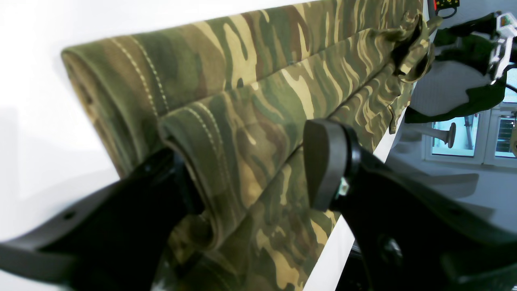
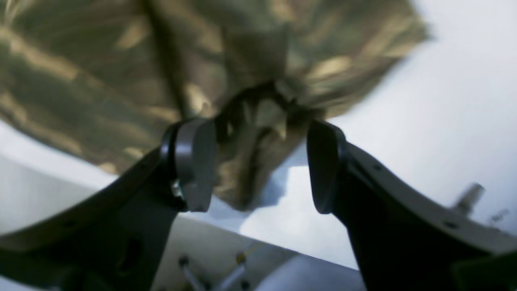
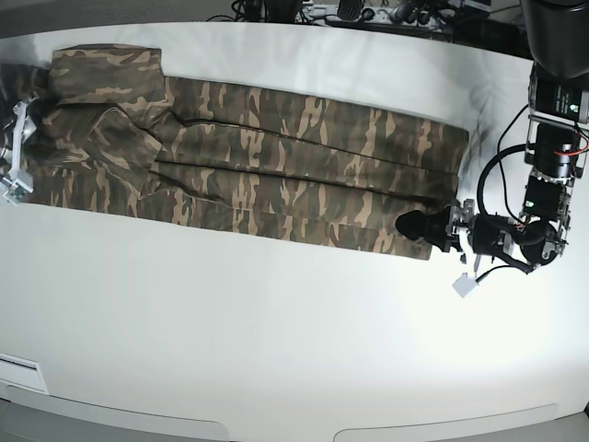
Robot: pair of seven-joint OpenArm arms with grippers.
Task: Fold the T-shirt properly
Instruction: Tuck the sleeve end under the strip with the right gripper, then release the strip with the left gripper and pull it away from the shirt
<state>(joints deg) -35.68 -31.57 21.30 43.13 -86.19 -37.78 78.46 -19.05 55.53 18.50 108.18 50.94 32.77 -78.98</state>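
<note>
The camouflage T-shirt (image 3: 276,166) lies folded lengthwise into a long strip across the white table. At its right end my left gripper (image 3: 419,226) is raised at the near hem corner. In the left wrist view that gripper (image 1: 252,169) is open, its fingers straddling a rolled hem fold of the T-shirt (image 1: 262,81). At the strip's left end is my right gripper (image 3: 18,152). In the blurred right wrist view it (image 2: 258,161) is open, with a bunched tuft of the T-shirt (image 2: 101,60) loose between the pads.
The white table (image 3: 276,341) stretches wide in front of the shirt. A small white tag (image 3: 465,285) hangs from the left gripper. Cables and gear (image 3: 368,11) line the back edge. A white sheet (image 3: 18,373) sits at the front left edge.
</note>
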